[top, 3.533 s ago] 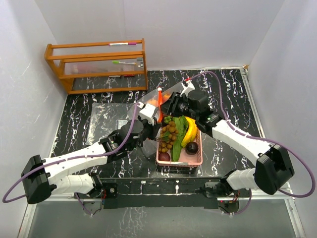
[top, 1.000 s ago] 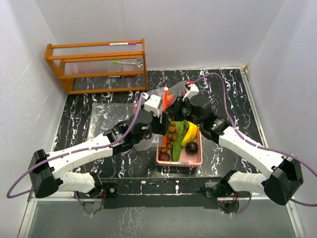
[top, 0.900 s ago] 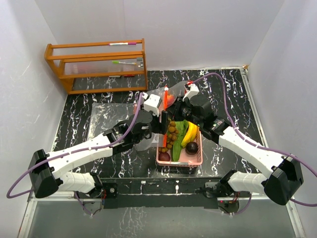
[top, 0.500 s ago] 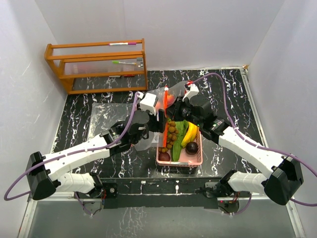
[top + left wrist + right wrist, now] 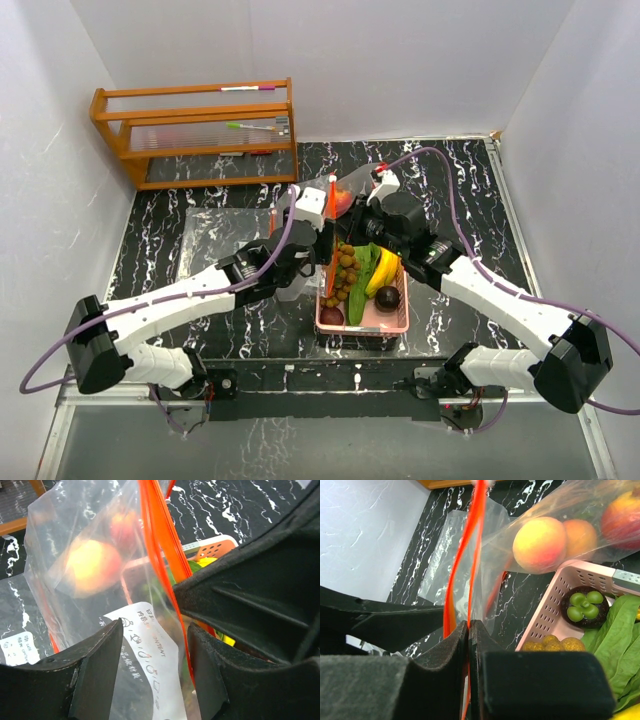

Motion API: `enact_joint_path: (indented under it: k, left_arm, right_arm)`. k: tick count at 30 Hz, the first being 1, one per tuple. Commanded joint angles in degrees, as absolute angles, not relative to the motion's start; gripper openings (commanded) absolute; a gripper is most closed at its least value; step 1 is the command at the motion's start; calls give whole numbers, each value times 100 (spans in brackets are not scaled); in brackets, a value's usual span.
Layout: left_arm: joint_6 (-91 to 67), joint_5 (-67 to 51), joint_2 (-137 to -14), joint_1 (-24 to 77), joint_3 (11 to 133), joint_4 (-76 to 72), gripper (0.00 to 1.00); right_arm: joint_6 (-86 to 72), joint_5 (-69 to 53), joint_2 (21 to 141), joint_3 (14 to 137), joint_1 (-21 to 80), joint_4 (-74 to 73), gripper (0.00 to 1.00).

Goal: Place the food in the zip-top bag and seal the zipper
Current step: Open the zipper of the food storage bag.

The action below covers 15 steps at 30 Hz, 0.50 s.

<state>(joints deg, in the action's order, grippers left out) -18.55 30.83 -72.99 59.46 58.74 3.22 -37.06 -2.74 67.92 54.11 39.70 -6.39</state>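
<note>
Right wrist view shows your right tool (image 5: 469, 630) pinched fully shut on the orange zipper strip (image 5: 472, 545) of the zip-top bag (image 5: 530, 505). The bag is held up off the desk just past the far end of the pink basket (image 5: 555, 605). Three round fruits (image 5: 540, 542) lie in its belly, over the basket's far rim. Your left tool (image 5: 155, 645) stands wide apart with the bag's film and zipper between its jaws, gripping nothing.

Expect the film to be thin, limp and slick. With the fruit's weight low in it, it will likely sag and swing. The zipper strip looks the stiffest part, so take hold there, on the lip opposite the right tool, to spread the mouth.

Inside the basket wait the longan bunch (image 5: 345, 268), bananas (image 5: 385, 270), green produce (image 5: 362, 278) and dark purple fruits (image 5: 388, 297). The longans look apt to shed, so cradle that bunch.
</note>
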Motion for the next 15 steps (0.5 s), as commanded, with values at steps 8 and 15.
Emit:
enact_joint_path:
  k: [8,15]
  left_arm:
    - [-1614,3622,-7616,5942,6411,574,36]
    - [-1217,3722,-7526,5941,6370,571,0]
  right_arm:
    - [-3633,-27,6676,5922,4232,-590,8]
    - [-3617,159,6478,5846,4257,-764,8]
